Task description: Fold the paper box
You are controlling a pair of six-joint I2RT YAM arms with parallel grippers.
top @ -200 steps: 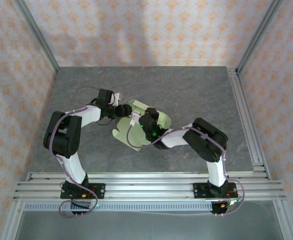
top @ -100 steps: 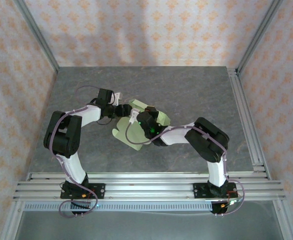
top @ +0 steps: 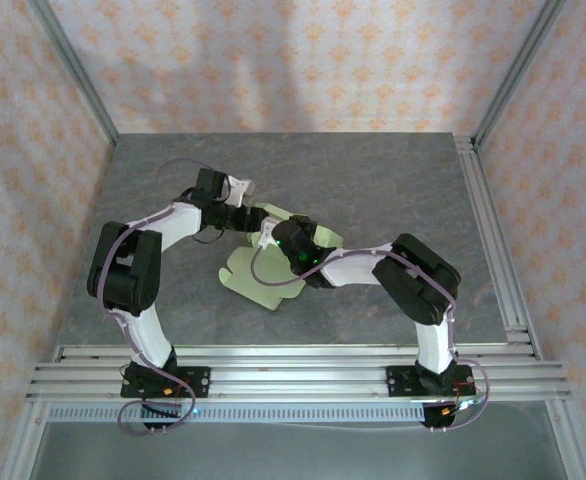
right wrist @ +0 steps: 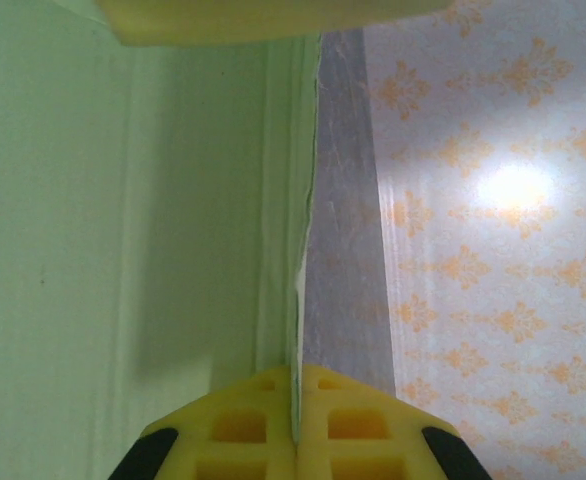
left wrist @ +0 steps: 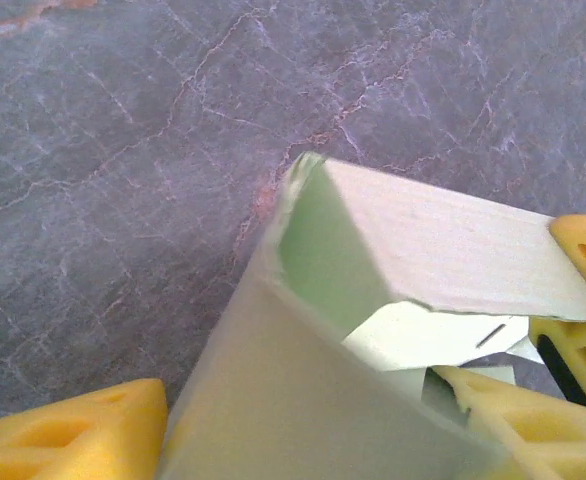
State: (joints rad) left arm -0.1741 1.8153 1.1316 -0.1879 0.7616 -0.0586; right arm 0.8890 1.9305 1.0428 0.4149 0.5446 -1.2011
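Note:
The paper box (top: 253,275) is a pale green die-cut sheet, partly folded, in the middle of the table. Its near part with rounded tabs lies flat, and its far part is raised between the two grippers. My right gripper (top: 281,236) is shut on one thin edge of the card (right wrist: 123,200); the edge runs straight into the closed pads (right wrist: 295,372). My left gripper (top: 245,214) stands wide open at the far-left end of the box. A folded-up wall (left wrist: 443,240) fills the gap between its yellow fingers (left wrist: 73,435). The left gripper (left wrist: 298,385) straddles this wall.
The grey marbled table (top: 393,180) has free room all round the box. An aluminium rail (top: 493,240) runs along the right edge and patterned walls (top: 303,60) enclose the back and sides. The right gripper's yellow fingers (left wrist: 583,250) sit close beside my left gripper.
The left gripper rose a little. The right gripper stayed put, still pinching the card. The near tabs now lie flatter.

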